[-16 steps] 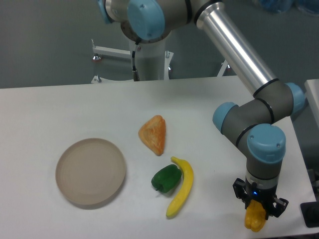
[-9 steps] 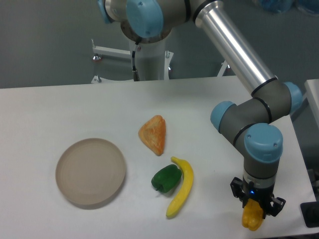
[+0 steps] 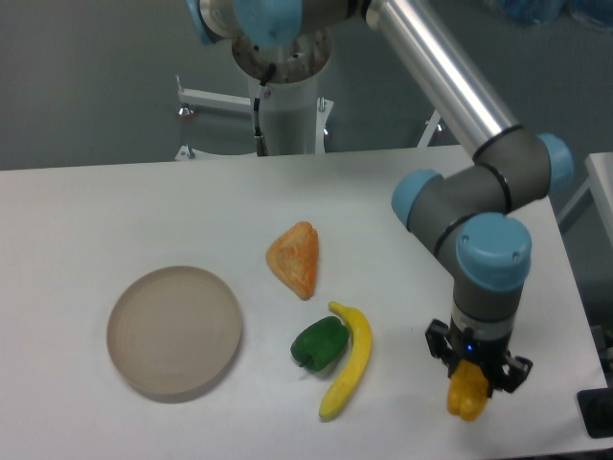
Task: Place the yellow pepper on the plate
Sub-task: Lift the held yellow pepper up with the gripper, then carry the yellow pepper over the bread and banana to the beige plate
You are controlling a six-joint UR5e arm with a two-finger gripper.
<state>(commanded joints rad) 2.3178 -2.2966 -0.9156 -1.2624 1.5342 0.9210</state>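
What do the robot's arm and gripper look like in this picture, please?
The arm is a polished silver tube joined by dark grey elbow housings with light blue round caps. The wrist ends in a small black gripper with short black fingers and a small blue light.

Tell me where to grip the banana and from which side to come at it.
Grip the banana across its narrow middle, coming straight down from above. It lies flat, running near to far, with the green pepper against its left side, so set the fingers carefully there.
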